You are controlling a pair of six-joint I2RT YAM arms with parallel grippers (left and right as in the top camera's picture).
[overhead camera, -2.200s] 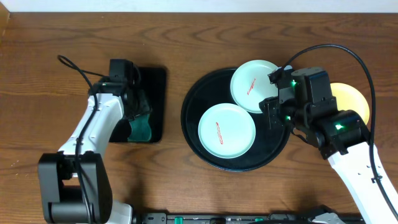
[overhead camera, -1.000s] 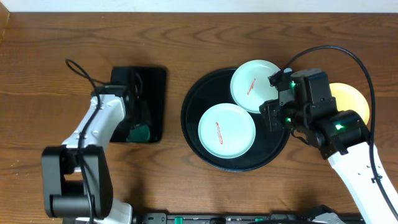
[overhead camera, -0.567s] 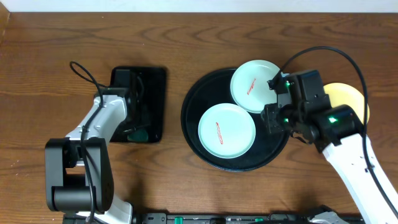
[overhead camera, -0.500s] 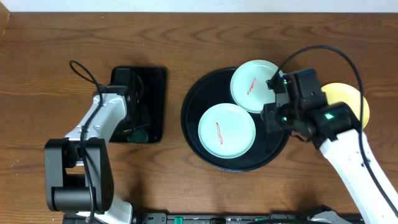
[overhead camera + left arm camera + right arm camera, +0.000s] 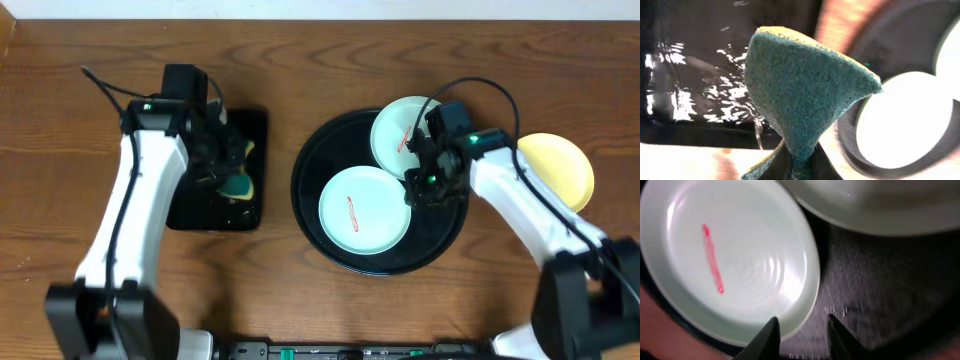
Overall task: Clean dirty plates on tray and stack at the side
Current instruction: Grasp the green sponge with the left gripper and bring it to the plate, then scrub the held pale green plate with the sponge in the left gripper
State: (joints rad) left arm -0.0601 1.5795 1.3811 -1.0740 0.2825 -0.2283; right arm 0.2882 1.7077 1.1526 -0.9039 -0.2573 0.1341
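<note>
A wooden bench (image 5: 300,60) seen from above. A large round black tray (image 5: 312,215) sits right of centre and holds two mint-green plates. The nearer plate (image 5: 360,210) lies flat with a thin red streak across its middle. The farther plate (image 5: 392,135) overlaps the tray's rim toward the far edge, and the right arm hides part of it. A pale yellow plate (image 5: 560,172) rests on the bench near the right edge, outside the tray and partly covered by the same arm.

The right gripper (image 5: 802,330) hangs over the nearer plate's right rim with its jaws spread and nothing grasped. Whether it touches the plate cannot be told.

Toward the left edge, the left gripper (image 5: 799,156) is clenched on a green sponge (image 5: 800,95) with a yellow back, above a small rectangular black tray (image 5: 252,205). That tray glints wetly, and its left side is hidden by the arm.
</note>
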